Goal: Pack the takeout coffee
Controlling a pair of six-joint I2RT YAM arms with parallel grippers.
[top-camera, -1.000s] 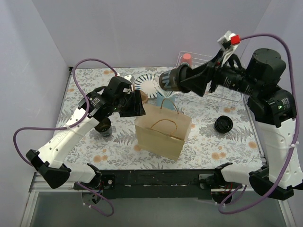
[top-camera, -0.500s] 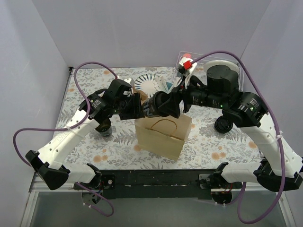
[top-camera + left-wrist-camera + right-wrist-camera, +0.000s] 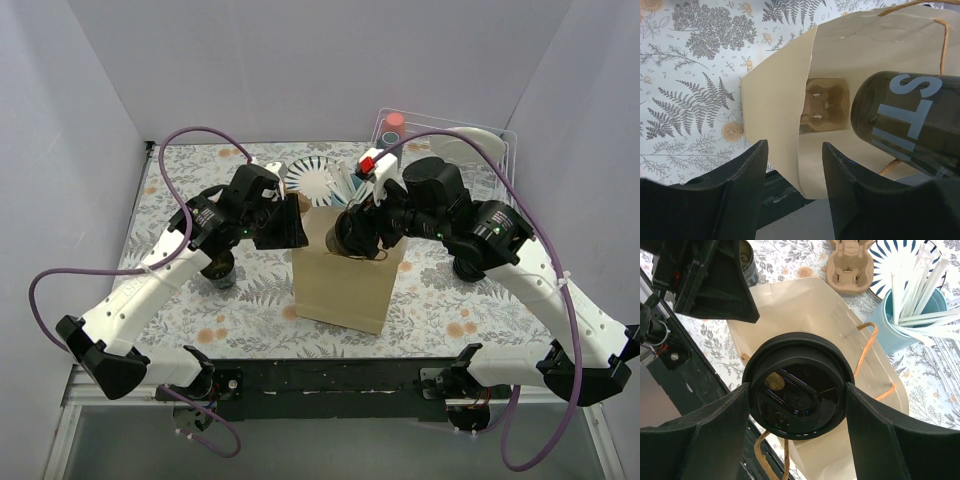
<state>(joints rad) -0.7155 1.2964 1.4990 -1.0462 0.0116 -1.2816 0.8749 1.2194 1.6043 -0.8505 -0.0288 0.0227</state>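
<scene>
A brown paper bag (image 3: 345, 285) with twine handles stands open mid-table. My right gripper (image 3: 365, 225) is shut on a black lidded coffee cup (image 3: 348, 233), held tilted in the bag's mouth. In the right wrist view, both fingers of the gripper (image 3: 797, 392) press the lid's (image 3: 797, 382) sides above the bag (image 3: 805, 310). My left gripper (image 3: 290, 225) is at the bag's left rim. In the left wrist view its jaws (image 3: 792, 165) stand apart with the bag's wall (image 3: 785, 120) between them. The cup (image 3: 910, 120) and a cardboard carrier (image 3: 824, 104) show there, the carrier seemingly inside the bag.
A second dark cup (image 3: 220, 268) stands left of the bag. A black lid (image 3: 468, 265) lies on the right. Behind the bag are a striped plate (image 3: 312, 178), a cardboard carrier (image 3: 850, 265) and a blue cup of straws (image 3: 912, 310). A wire rack (image 3: 450, 135) stands back right.
My right arm swung the cup from the back right over to the bag and down into its mouth. The bag now stands more upright. My left gripper stayed at the rim.
</scene>
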